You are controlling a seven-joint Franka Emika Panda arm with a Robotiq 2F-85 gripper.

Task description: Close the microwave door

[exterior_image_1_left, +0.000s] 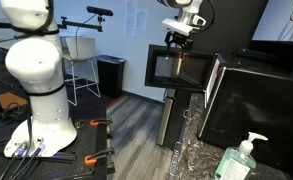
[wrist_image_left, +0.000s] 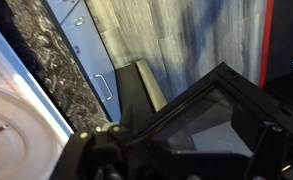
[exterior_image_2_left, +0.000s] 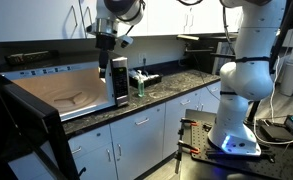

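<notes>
The microwave (exterior_image_1_left: 258,100) is a large black box on the counter, and its pale cavity (exterior_image_2_left: 48,92) stands open. The microwave door (exterior_image_1_left: 181,68) is swung out wide; it also shows edge-on in an exterior view (exterior_image_2_left: 119,80). My gripper (exterior_image_1_left: 179,37) sits clear of the door, in front of the microwave's opening, and it shows in both exterior views (exterior_image_2_left: 114,40). In the wrist view the door's dark window (wrist_image_left: 208,118) lies between my spread fingers (wrist_image_left: 186,152). The gripper looks open and holds nothing.
A green sanitizer bottle (exterior_image_1_left: 241,160) stands on the speckled counter (wrist_image_left: 41,55), just beside the microwave. White drawers (exterior_image_2_left: 136,135) sit below. A small black bin (exterior_image_1_left: 110,74) and a chair (exterior_image_1_left: 81,60) stand across the floor.
</notes>
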